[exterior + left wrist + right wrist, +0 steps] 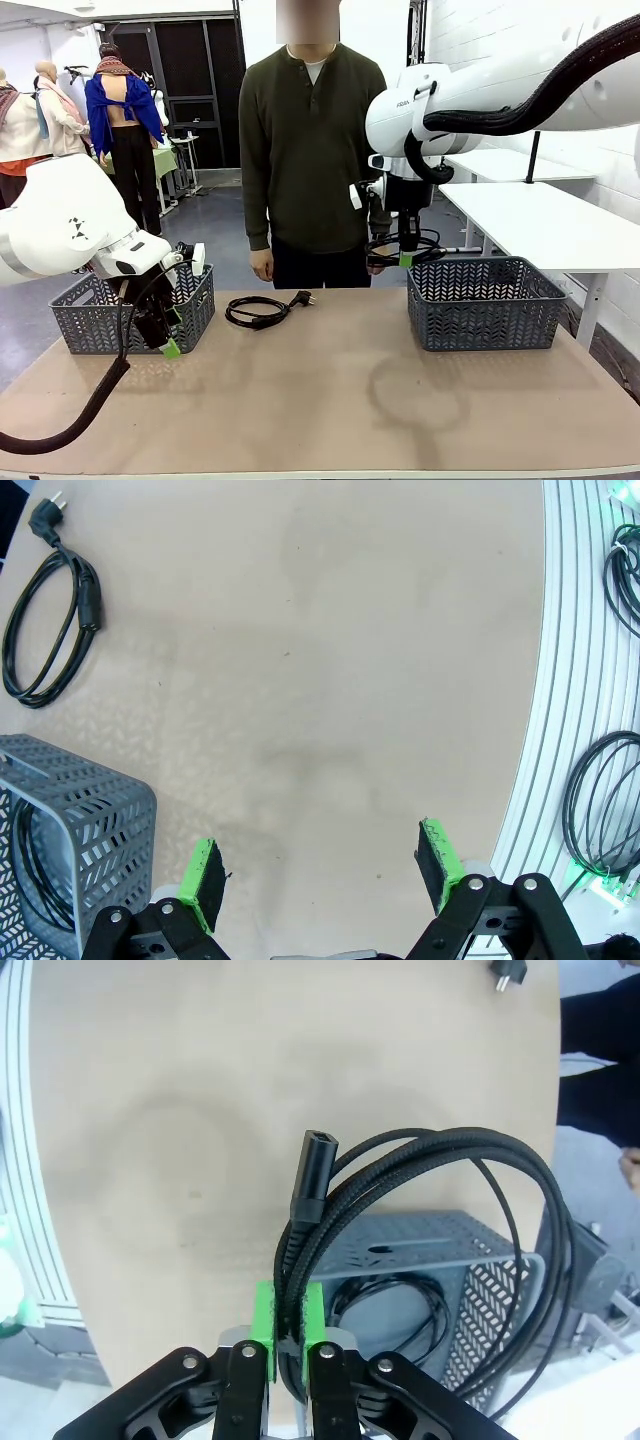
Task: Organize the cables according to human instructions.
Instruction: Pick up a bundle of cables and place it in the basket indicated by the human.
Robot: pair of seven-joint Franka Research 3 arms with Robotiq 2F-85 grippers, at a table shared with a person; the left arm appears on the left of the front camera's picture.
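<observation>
**Cord count: 1 in my grip, 1 on the table, 1 in each basket**

Cord 1: black, braided, wound in a loose coil. My right pincer is clamped tight on its bundled strands, with a green pad pressing from each side. 1 blunt connector end sticks out just past the pads. In the front view the coil hangs in the air over the left end of the right basket.

Cord 2: thin black coil lying inside that same basket, seen below my right pincer.

Cord 3: flattened coil on the table, between the 2 baskets and toward the far edge. Its angled plug lies out to the right of the coil. Nothing touches it.

Cord 4: black loop inside the left basket, seen through its open top in the left wrist view.

My left pincer: jaws wide, nothing between the 2 green pads, bare tabletop beyond them. In the front view it sits low, just in front of the left basket's right corner.

Baskets: 2, grey, with herringbone-slotted walls, 1 toward each end of the table.

Past the table's edge, the left wrist view shows 2 dark loops on a ribbed white surface. I cannot tell what kind they are.

1 person in a dark green top stands at the far side, between the baskets, with both hands visible hanging by the hips.
</observation>
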